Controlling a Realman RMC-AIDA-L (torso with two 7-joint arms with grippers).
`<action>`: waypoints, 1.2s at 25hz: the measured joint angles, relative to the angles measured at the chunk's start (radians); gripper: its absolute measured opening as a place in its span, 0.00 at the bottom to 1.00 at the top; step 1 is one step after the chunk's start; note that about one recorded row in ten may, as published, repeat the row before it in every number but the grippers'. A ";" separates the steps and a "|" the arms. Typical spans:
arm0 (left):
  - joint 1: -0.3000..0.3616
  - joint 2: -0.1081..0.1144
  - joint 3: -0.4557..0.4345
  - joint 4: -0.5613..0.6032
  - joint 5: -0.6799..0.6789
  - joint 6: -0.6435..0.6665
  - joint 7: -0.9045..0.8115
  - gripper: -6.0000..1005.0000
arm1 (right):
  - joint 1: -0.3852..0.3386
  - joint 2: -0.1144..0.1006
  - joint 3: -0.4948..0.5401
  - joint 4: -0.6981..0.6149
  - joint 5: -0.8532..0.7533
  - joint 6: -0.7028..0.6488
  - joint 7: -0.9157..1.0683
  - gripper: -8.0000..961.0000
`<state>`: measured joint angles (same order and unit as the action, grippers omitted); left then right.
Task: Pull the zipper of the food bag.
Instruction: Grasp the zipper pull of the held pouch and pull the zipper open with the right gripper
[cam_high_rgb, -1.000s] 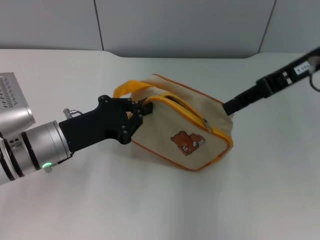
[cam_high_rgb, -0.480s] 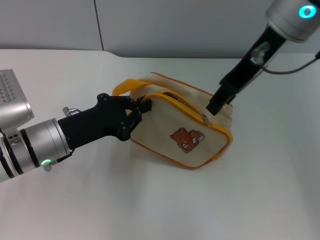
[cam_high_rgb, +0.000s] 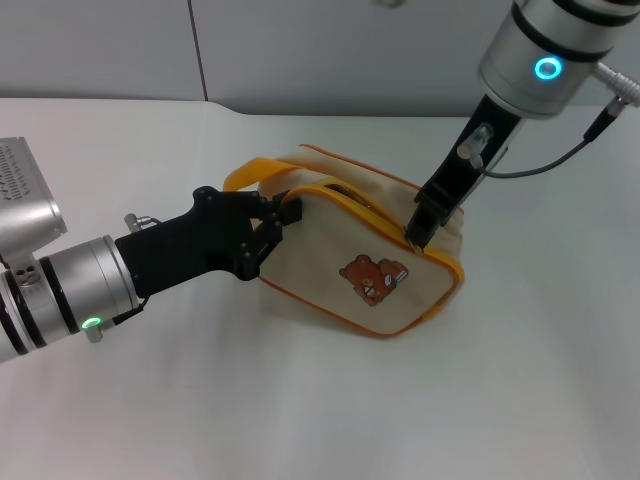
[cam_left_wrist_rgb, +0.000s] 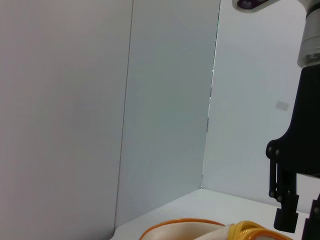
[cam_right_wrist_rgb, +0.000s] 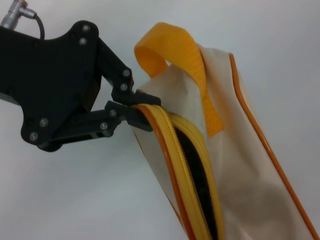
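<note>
The beige food bag (cam_high_rgb: 320, 262) with a bear picture lies on its side mid-table. My left gripper (cam_high_rgb: 280, 222) is shut on the bag's left end, beside the yellow strap handle (cam_high_rgb: 255, 172). In the right wrist view the same left gripper (cam_right_wrist_rgb: 132, 102) pinches the bag's corner where the zipper (cam_right_wrist_rgb: 187, 170) begins. A dark gap shows along the yellow band there, so the zipper (cam_high_rgb: 360, 208) is partly open. My right gripper (cam_high_rgb: 415, 238) reaches down from above and its tip meets the zip band at the bag's right end. The pull tab is hidden under it.
The white table (cam_high_rgb: 300, 420) spreads around the bag, with grey wall panels (cam_high_rgb: 350, 50) behind. A cable (cam_high_rgb: 560, 160) hangs from the right arm. The left wrist view shows the wall, the bag's top edge (cam_left_wrist_rgb: 200, 231) and the right arm (cam_left_wrist_rgb: 295, 165).
The right arm has swung in from the far right and come down, its gripper tip now on the zip band where the pull tab showed. The left gripper and bag have hardly moved.
</note>
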<state>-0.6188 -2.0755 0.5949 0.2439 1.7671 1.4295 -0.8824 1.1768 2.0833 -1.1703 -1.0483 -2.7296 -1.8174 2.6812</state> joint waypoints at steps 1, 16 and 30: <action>0.000 0.000 0.000 0.000 0.000 0.000 0.000 0.05 | 0.000 0.000 0.000 0.000 0.000 0.000 0.000 0.37; -0.001 0.000 0.002 0.002 0.000 -0.002 -0.011 0.05 | -0.008 -0.001 -0.005 -0.008 0.050 -0.024 0.013 0.20; -0.002 -0.002 0.004 0.002 0.000 0.003 -0.012 0.05 | -0.035 0.000 -0.016 0.019 0.044 0.046 0.005 0.13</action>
<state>-0.6205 -2.0770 0.5994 0.2455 1.7670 1.4326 -0.8943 1.1417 2.0835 -1.1863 -1.0297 -2.6852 -1.7716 2.6858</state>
